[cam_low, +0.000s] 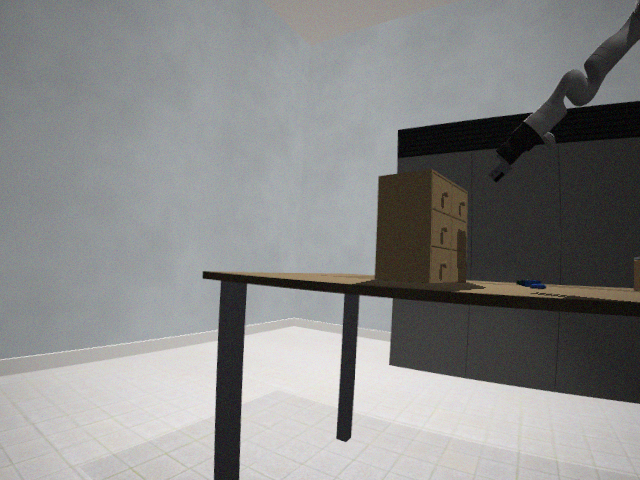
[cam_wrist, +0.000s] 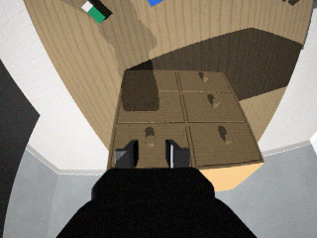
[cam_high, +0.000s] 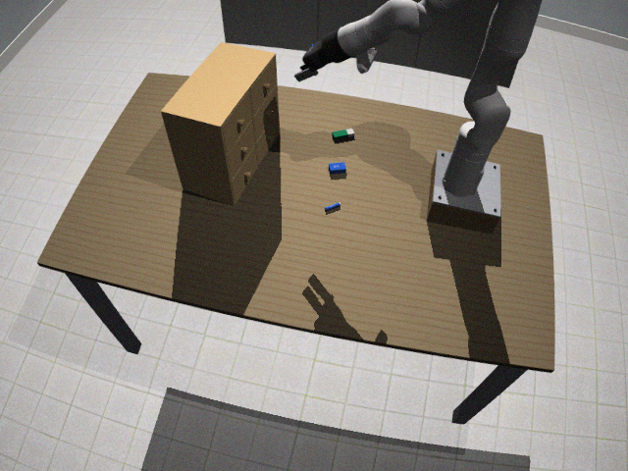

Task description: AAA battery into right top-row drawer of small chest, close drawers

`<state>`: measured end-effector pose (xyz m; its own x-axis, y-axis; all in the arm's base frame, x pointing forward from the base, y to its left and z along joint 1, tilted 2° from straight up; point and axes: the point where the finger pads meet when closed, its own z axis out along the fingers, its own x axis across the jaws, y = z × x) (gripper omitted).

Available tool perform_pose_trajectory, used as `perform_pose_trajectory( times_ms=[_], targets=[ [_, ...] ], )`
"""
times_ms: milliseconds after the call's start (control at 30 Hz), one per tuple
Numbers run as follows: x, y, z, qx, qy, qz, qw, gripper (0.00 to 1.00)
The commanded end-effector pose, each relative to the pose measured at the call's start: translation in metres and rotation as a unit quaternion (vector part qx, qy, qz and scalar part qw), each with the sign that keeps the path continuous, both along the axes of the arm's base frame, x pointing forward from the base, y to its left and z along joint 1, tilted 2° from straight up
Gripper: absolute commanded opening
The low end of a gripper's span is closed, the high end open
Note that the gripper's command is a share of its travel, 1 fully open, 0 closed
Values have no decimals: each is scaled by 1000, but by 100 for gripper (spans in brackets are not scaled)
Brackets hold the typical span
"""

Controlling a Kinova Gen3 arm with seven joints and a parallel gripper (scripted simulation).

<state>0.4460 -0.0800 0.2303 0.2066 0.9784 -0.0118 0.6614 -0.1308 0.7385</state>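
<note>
Wrist view, bottom of frame: we see our gripper [cam_wrist: 149,154] with the fingers about half open and nothing between them. It hangs in the air above the chest's front face.

Just past the fingertips is the small chest [cam_wrist: 181,115], three rows of two drawers, all fronts flush as far as we can tell. The fingers frame the knob of one top-row drawer [cam_wrist: 149,138] in the lower middle of the frame.

Further out on the wooden table [cam_high: 152,243], in the top view, three small items lie in a rough line at frame centre, well apart from the chest:
- AAA battery [cam_high: 333,206], a small blue cylinder, lowest of the three, lying flat on the table
- blue block [cam_high: 337,167] above it
- green-and-white block [cam_high: 342,133] above that

Right of them, the grey base plate [cam_high: 492,202] carries the arm.

Exterior view: gripper [cam_low: 497,173] sits upper right, above and beyond the chest's [cam_low: 408,227] top corner, not touching it.
</note>
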Motion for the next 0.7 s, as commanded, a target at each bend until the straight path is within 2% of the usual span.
perform_pose_trajectory(
  times_ms=[0,667],
  targets=[
    [1,-3,-2,-1,-4,-2,1000,67],
    [13,-5,-17,0,-4,-1,1000,67]
  ],
)
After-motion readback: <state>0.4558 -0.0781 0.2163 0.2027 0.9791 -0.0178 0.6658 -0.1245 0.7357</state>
